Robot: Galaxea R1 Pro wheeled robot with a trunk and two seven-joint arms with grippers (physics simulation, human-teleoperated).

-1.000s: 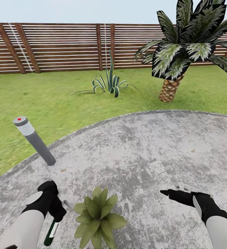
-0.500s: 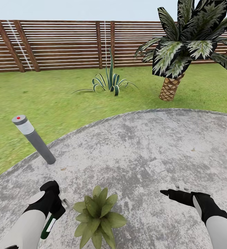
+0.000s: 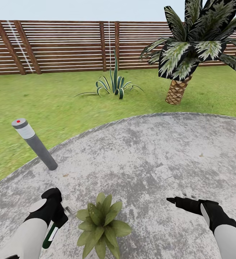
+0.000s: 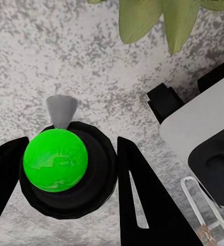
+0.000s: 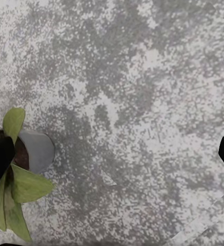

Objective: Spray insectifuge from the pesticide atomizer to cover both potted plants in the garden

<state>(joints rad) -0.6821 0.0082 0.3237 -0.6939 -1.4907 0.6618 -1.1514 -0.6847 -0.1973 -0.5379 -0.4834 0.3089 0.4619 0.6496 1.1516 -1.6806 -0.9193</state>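
Grey bollard lamp (image 3: 34, 144) at patio edge. Left end effector (image 3: 59, 216) clamped round pesticide atomizer (image 3: 50, 233), just left of potted plant (image 3: 100, 225) on paved patio (image 3: 150, 154). Right end effector (image 3: 172, 200) w/ fingers spread, holding nothing.

Patio (image 3: 139, 154) looked like rough mottled grey stone, matt. Fence (image 3: 60, 46) was brown wooden slats. Bollard lamp (image 3: 33, 143) had a smooth grey metal-like post. Pesticide atomizer (image 3: 51, 233) looked like smooth dark green plastic with a white paper-like label. Potted plant (image 3: 100, 223) leaves were matt green; its pot (image 5: 37, 150) smooth grey.
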